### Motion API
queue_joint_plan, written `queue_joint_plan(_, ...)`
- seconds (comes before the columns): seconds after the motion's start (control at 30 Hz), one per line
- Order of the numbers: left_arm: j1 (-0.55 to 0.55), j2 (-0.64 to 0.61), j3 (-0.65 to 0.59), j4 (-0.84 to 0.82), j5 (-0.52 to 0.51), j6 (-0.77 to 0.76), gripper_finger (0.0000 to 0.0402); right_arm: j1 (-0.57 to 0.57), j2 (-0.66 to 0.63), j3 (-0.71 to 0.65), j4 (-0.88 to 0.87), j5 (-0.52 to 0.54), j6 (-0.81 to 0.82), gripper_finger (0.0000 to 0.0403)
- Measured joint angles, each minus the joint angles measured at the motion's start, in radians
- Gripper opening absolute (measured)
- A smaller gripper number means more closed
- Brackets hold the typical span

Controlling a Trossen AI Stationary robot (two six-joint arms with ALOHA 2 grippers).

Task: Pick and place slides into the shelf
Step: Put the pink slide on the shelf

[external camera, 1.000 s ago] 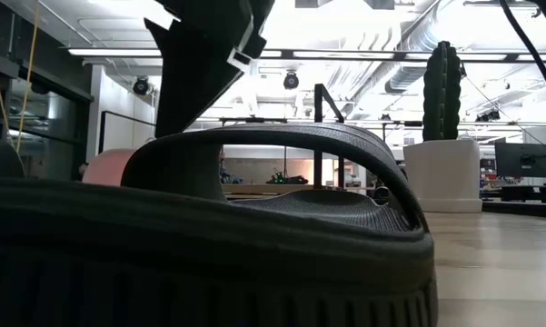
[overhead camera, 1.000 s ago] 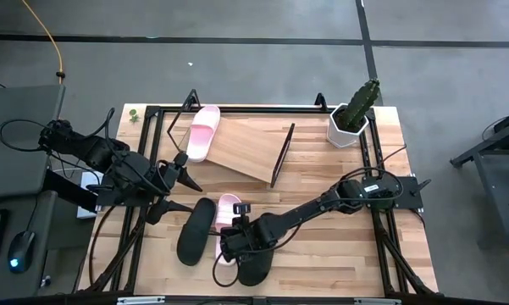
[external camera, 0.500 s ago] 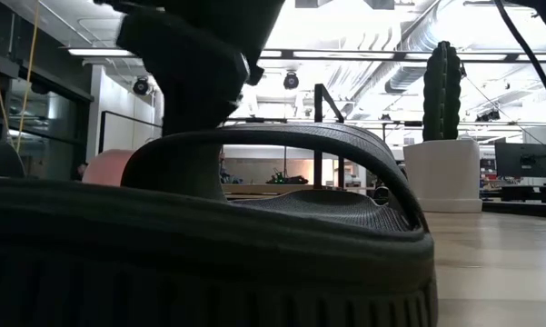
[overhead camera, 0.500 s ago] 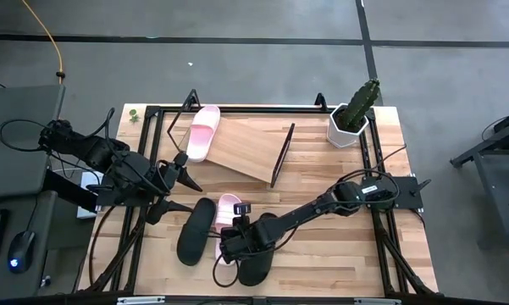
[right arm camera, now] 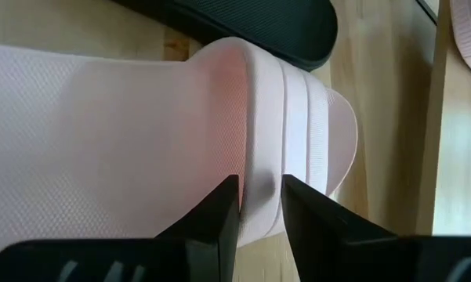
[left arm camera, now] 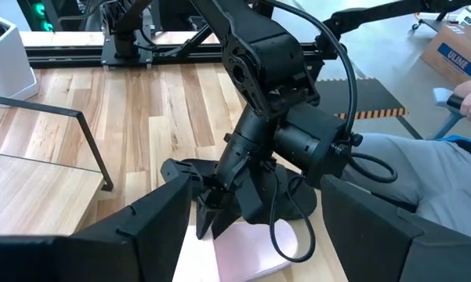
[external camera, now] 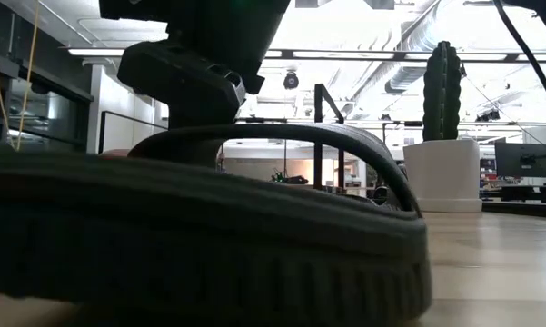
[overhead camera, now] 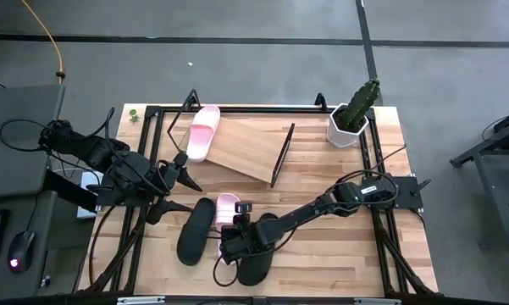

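Observation:
A pale pink slide [overhead camera: 228,206] lies on the table between two black slides [overhead camera: 195,230] [overhead camera: 256,264]. My right gripper [overhead camera: 235,227] reaches in from the table's right and is part open around the pink slide's strap [right arm camera: 290,117]. The right arm lies over the near black slide, which fills the low view [external camera: 209,245]. A second pink slide [overhead camera: 203,131] lies on the slanted wooden shelf [overhead camera: 250,148], at its left end. My left gripper [overhead camera: 179,182] hangs open and empty left of the slides, and in its wrist view [left arm camera: 255,243] it faces the right gripper. My right gripper has the rim of the pink slide's strap [right arm camera: 260,184] between its two fingers. One finger [right arm camera: 215,215] is on the footbed side of the rim and the other [right arm camera: 309,215] is on the strap's ribbed top. The fingers point down. The sole lies on the table.
A cactus in a white pot [overhead camera: 351,119] stands at the far right corner and also shows in the low view [external camera: 445,136]. The shelf's black wire frame [overhead camera: 281,152] rises behind the slides. A person's hand and sleeve [left arm camera: 470,102] show beyond the table.
My right gripper has come down onto the pink slide. In the low view its dark body has sunk lower behind the near black slide, and that slide has tipped, its sole now slanting.

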Motion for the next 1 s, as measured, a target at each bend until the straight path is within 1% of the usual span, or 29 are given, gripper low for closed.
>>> queue_joint_plan(0.37, 0.0, 0.0, 0.0, 0.0, 0.0, 0.0, 0.0264, -0.002, 0.0, 0.0, -0.002, 0.0, 0.024, 0.0083)
queue_joint_plan(0.47, 0.0, 0.0, 0.0, 0.0, 0.0, 0.0, 0.0264, -0.002, 0.0, 0.0, -0.008, 0.009, 0.046, 0.0063)
queue_joint_plan(0.6, 0.0, 0.0, 0.0, 0.0, 0.0, 0.0, 0.0264, -0.001, 0.0, 0.0, -0.01, 0.006, 0.049, 0.0014)
queue_joint_plan(0.63, 0.0, 0.0, 0.0, 0.0, 0.0, 0.0, 0.0264, -0.001, 0.0, 0.0, -0.01, 0.005, 0.049, 0.0008)
queue_joint_plan(0.77, 0.0, 0.0, 0.0, 0.0, 0.0, 0.0, 0.0264, -0.001, 0.0, 0.0, -0.01, 0.009, 0.06, 0.0013)
queue_joint_plan(0.87, 0.0, 0.0, 0.0, 0.0, 0.0, 0.0, 0.0264, -0.002, 0.0, 0.0, -0.01, 0.016, 0.047, 0.0004)
queue_joint_plan(1.0, 0.0, 0.0, 0.0, 0.0, 0.0, 0.0, 0.0264, -0.001, 0.0, 0.0, -0.014, 0.031, 0.042, 0.0003)
